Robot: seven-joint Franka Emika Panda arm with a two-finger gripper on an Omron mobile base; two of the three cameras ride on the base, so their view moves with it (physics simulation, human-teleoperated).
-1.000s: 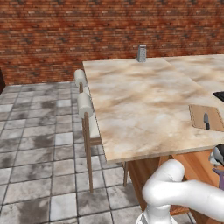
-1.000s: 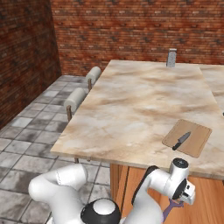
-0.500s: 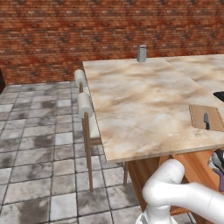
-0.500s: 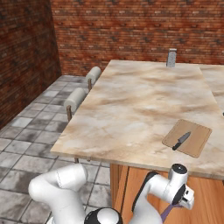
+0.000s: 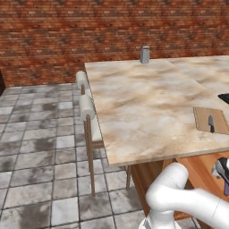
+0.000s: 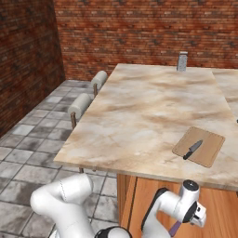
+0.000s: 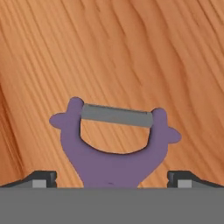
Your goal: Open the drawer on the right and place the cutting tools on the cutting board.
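Gripper (image 7: pixel 112 180) is down in the open drawer (image 7: pixel 131 52), below the counter edge, with the purple forked tool (image 7: pixel 114 144) sitting between the two finger tips. It looks like a Y-peeler: grey blade bar across the fork, handle running down toward the camera. Finger tips sit well out to either side of the handle with visible gaps, so the jaws look wide open and not clamping; can't confirm contact from this angle. In the right base view the hand (image 6: pixel 193 214) hangs low in front of the drawer with a purple sliver of the tool just below it. Knife (image 6: pixel 192 149) is already lying on the cutting board (image 6: pixel 209 151), dark handle and grey blade flat, so half the job looks done. Handling call: peeler is light, rigid, probably slick plastic, and it lies flat on the wood. Best hold is across the handle stem just below the fork, where it is narrowest and parallel-sided; avoid the blade bar and the flared ears. Risk is it pivoting in the pinch or skidding on the drawer floor as the fingers come in.
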